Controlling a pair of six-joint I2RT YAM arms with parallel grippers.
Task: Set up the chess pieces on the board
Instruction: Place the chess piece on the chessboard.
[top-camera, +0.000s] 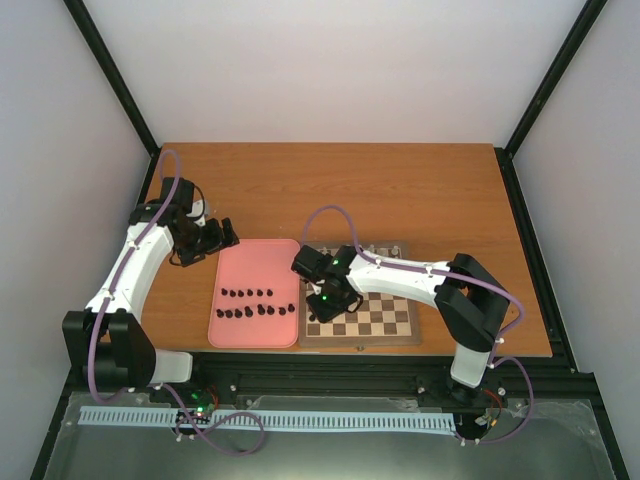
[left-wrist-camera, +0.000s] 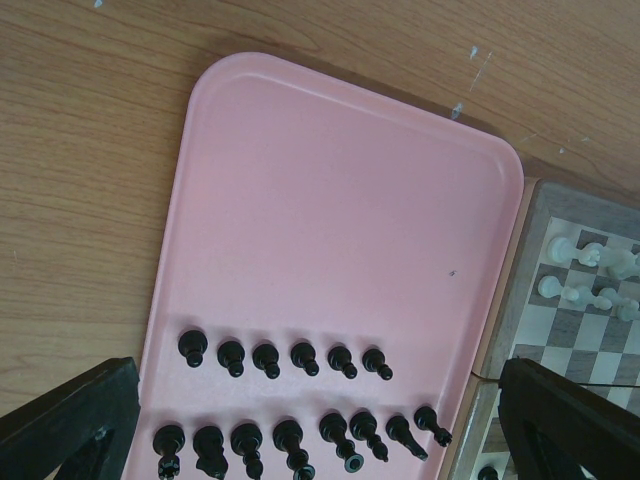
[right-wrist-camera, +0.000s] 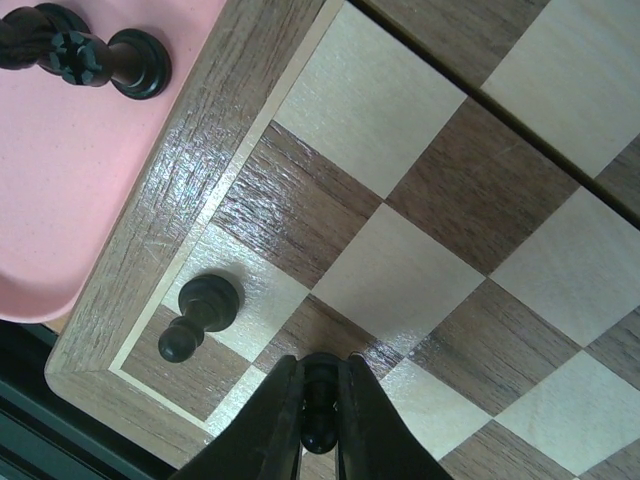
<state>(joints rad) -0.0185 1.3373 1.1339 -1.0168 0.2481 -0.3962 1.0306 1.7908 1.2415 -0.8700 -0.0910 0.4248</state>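
Observation:
The wooden board (top-camera: 385, 318) lies right of the pink tray (top-camera: 255, 270). Several black chess pieces (top-camera: 256, 303) stand in two rows on the tray, also seen in the left wrist view (left-wrist-camera: 300, 400). My right gripper (top-camera: 330, 297) is over the board's near left corner. In the right wrist view it (right-wrist-camera: 322, 368) is shut on a black pawn (right-wrist-camera: 320, 420), held upright at a dark square (right-wrist-camera: 330, 335). Another black pawn (right-wrist-camera: 200, 312) stands on the light square beside it. My left gripper (top-camera: 222, 236) hangs open and empty above the tray's far left corner, its fingers (left-wrist-camera: 70, 415) spread wide.
White pieces (left-wrist-camera: 590, 275) stand at the board's far side. A black piece (right-wrist-camera: 95, 58) on the tray stands close to the board's brown border (right-wrist-camera: 190, 150). The tray's far half (left-wrist-camera: 340, 200) is bare pink. The wooden table (top-camera: 330, 190) extends behind both.

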